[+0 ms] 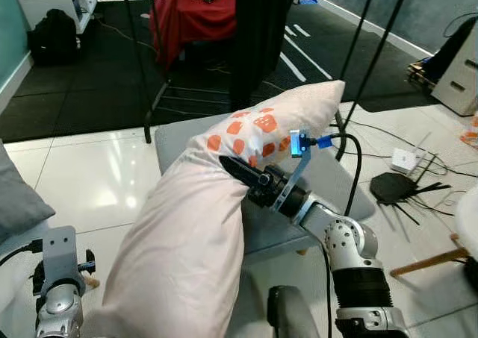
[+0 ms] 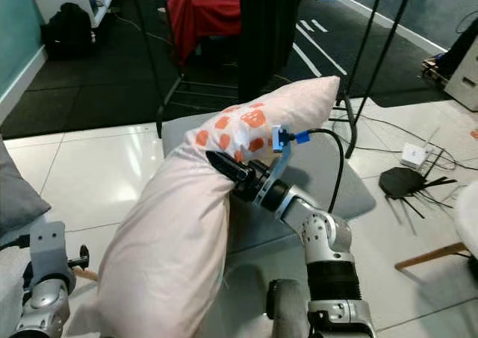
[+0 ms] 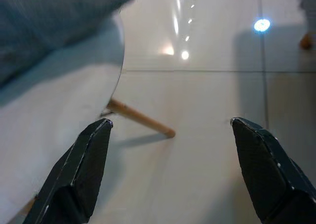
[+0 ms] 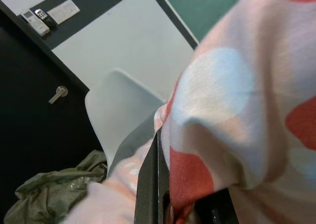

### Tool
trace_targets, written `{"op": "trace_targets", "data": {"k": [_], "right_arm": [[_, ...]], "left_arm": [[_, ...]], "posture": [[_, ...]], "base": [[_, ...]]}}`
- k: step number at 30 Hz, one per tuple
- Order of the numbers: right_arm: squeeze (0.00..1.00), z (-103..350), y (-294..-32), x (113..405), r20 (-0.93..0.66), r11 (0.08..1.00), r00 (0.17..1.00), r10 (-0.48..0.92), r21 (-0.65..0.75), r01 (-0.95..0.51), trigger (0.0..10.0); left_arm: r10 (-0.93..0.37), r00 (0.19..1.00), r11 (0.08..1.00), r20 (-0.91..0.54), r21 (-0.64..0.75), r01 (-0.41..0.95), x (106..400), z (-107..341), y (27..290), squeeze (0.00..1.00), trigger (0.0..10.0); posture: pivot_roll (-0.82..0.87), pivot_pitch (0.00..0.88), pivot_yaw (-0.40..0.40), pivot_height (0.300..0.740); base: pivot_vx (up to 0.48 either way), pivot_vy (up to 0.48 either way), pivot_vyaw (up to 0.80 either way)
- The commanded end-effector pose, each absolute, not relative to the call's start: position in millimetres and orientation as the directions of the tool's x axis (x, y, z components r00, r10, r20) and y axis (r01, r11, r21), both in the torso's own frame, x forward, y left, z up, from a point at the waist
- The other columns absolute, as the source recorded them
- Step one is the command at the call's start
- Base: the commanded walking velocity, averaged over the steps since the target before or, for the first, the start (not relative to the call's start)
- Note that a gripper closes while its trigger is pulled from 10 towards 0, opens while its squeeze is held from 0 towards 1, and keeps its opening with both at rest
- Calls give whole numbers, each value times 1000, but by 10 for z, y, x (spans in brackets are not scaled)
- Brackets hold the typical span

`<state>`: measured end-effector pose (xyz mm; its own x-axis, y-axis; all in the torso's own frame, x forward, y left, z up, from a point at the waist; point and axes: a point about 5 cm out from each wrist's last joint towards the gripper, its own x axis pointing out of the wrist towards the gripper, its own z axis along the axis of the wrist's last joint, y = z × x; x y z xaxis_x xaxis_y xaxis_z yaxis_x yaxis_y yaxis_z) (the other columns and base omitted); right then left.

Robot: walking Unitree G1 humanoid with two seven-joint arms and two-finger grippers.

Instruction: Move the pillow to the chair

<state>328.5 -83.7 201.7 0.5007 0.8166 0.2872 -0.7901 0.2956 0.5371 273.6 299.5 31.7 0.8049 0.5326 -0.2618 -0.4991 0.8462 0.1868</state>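
A long pale pink pillow (image 1: pixel 187 241) with orange spots near its far end hangs lifted and slanted, from my lower left up toward the middle. My right gripper (image 1: pixel 237 171) is shut on a fold of its fabric just below the spotted part; in the right wrist view the black fingers (image 4: pixel 150 184) pinch the cloth. Under the pillow's far half lies the grey chair seat (image 1: pixel 336 181). My left gripper (image 3: pixel 170 125) is open and holds nothing, low at the left over the tiled floor beside a pale round edge (image 3: pixel 74 110) with a wooden leg.
Black stand poles (image 1: pixel 373 62) rise just behind the grey seat, and a red cloth (image 1: pixel 194 10) drapes over a frame further back. A black router (image 1: pixel 399 187), a white box (image 1: pixel 407 160) and cables lie on the floor to the right. A grey cushion (image 1: pixel 19 200) sits at left.
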Motion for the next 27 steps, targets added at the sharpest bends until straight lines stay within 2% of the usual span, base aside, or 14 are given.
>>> {"op": "trace_targets", "data": {"k": [1, 27], "right_arm": [[0, 2169, -815, 3262, 351, 258, 457, 817, 487, -834, 10000], [0, 2164, -790, 3287, 336, 275, 465, 819, 481, -833, 10000]], "left_arm": [[525, 800, 851, -291, 197, -487, 2695, 238, 2952, 0, 10000], [509, 795, 861, -331, 209, -464, 2632, 126, 2887, 0, 10000]], "posture": [[-92, 70, -41, 537], [-91, 69, -45, 636]], "base": [[0, 0, 0], [0, 0, 0]]}}
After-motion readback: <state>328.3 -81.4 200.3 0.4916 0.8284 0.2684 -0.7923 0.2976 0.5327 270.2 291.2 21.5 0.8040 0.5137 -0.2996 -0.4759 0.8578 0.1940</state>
